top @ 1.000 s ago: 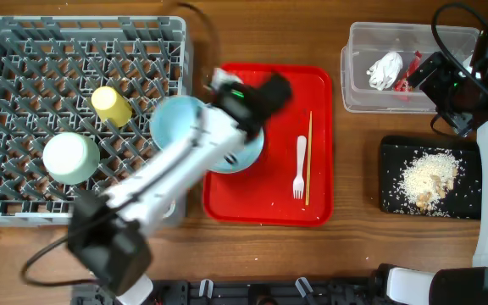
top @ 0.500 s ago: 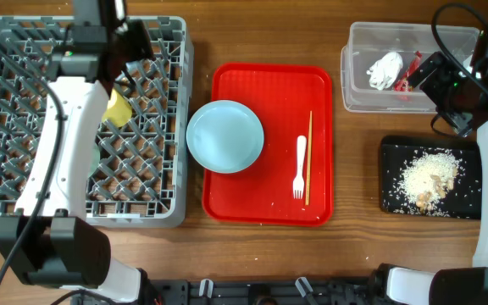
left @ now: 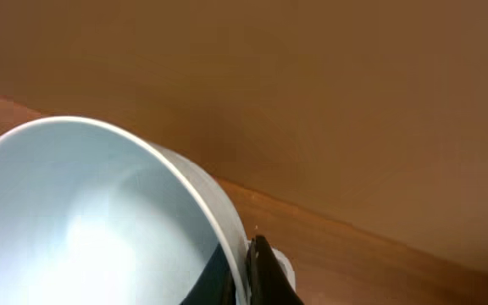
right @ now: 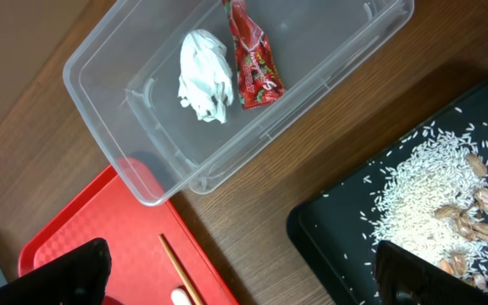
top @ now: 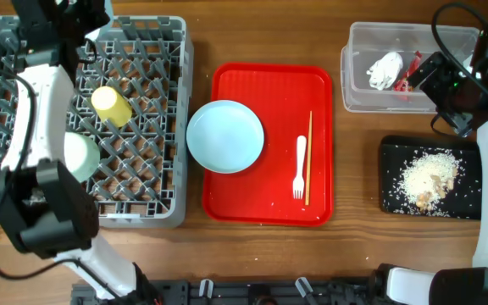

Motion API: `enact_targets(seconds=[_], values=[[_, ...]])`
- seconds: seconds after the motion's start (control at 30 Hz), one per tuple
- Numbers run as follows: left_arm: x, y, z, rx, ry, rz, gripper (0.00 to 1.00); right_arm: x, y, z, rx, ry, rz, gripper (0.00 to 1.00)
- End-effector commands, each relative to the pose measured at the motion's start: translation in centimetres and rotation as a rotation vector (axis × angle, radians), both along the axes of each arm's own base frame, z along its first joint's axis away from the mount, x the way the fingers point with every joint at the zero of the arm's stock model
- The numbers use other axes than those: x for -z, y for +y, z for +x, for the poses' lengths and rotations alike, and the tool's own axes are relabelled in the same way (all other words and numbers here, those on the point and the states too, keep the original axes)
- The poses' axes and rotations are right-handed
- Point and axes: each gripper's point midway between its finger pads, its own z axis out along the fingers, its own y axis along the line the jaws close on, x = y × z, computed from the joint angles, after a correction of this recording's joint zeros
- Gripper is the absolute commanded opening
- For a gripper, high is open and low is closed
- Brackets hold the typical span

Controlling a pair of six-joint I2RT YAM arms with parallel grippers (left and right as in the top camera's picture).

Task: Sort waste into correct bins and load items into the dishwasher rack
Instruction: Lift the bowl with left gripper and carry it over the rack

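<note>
Leaving white fork (top: 300,167) and chopsticks (top: 309,158) side by side at 3 o'clock on the red tray (top: 269,203), plate (top: 224,135) at their 9 o'clock. Showing food scraps (top: 430,178) on the black tray (top: 392,199) at 4 o'clock. Holding the right gripper (right: 242,264) wide apart, empty, at 2 o'clock beside the clear tub (top: 363,97) with tissue (top: 385,69) and wrapper (top: 409,72). Clamping the left gripper (left: 251,273) on a pale bowl (left: 83,229) by its rim at 10 o'clock, over the far edge of the dishwasher rack (top: 142,169).
</note>
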Motion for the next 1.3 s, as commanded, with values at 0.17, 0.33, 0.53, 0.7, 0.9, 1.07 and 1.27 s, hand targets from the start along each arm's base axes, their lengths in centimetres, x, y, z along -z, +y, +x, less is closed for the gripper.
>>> enact_targets(seconds=[0.17, 0.33, 0.53, 0.7, 0.9, 1.07, 1.27], values=[[3.0, 0.8, 0.8, 0.098, 0.046, -0.356, 0.04, -0.7, -0.4, -0.1, -0.005, -0.013, -0.031, 1.00], [3.9, 0.9, 0.5, 0.094, 0.079, -0.372, 0.04, -0.7, -0.4, -0.1, -0.005, -0.013, -0.031, 1.00], [5.2, 0.6, 0.3, 0.115, 0.116, -0.391, 0.04, -0.7, -0.4, -0.1, -0.005, -0.013, -0.031, 1.00], [7.6, 1.9, -0.2, 0.081, 0.177, -0.416, 0.04, -0.7, -0.4, -0.1, -0.005, -0.013, -0.031, 1.00], [7.1, 4.0, -1.2, 0.097, 0.168, -0.462, 0.14, -0.7, -0.4, -0.1, -0.005, -0.013, -0.031, 1.00], [6.2, 5.1, -2.2, 0.139, 0.148, -0.507, 0.34, -0.7, -0.4, -0.1, -0.005, -0.013, -0.031, 1.00], [4.4, 9.0, -4.1, 0.072, 0.127, -0.497, 0.52, -0.7, -0.4, -0.1, -0.005, -0.013, -0.031, 1.00]])
